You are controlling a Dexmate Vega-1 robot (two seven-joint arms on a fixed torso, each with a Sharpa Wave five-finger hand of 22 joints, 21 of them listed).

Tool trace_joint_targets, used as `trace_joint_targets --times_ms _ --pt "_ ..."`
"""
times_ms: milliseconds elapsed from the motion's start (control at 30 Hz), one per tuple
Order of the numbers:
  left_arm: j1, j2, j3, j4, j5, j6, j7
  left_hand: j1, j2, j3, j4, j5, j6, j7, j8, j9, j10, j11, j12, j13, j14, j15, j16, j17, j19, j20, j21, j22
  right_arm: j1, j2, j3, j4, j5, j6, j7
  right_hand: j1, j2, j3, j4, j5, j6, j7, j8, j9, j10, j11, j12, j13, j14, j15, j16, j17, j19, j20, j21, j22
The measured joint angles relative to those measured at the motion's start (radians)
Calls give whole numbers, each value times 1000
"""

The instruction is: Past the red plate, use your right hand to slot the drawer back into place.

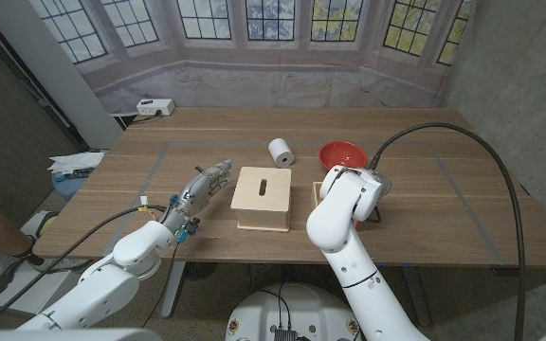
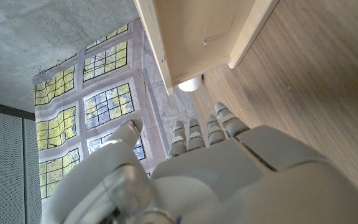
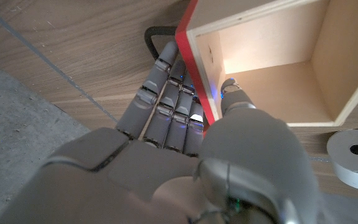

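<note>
Wooden table (image 1: 444, 189) before a bay-window backdrop (image 1: 282, 28) — grey concrete wall (image 1: 529, 85) at right

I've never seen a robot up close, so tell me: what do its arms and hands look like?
Both arms are smooth, glossy white shells with rounded joints. The right arm trails a thick black cable that arcs over the table; the left arm carries thinner cables and small coloured connectors near the wrist. The left hand and right hand are grey, with segmented fingers.

Drawer (image 1: 303, 201) mostly hidden behind right arm in head view; right hand (image 3: 185, 155) there unseen
</note>
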Motion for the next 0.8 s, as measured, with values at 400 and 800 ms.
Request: trace_joint_targets --times_ms 400,800 --pt "42 23 -18 -28 -11 5 6 10 2 3 -3 0 14 3 0 0 18 -4 0 0 13 -2 0 5 9 6 0 0 8 -20 -10 24 16 -22 -22 23 6 11 -6 -4 48 -23 7 0 47 -46 30 14 54 -15 8 0 40 -22 8 0" --pt "84 37 -37 -55 -45 16 8 12 4 6 -6 0 28 6 0 0 29 -4 0 0 16 -5 0 5 14 3 0 0 16 -40 -24 43 34 -40 -41 51 5 23 -7 -4 92 -42 15 2 77 -76 52 23 99 -28 11 0 71 -42 19 0"
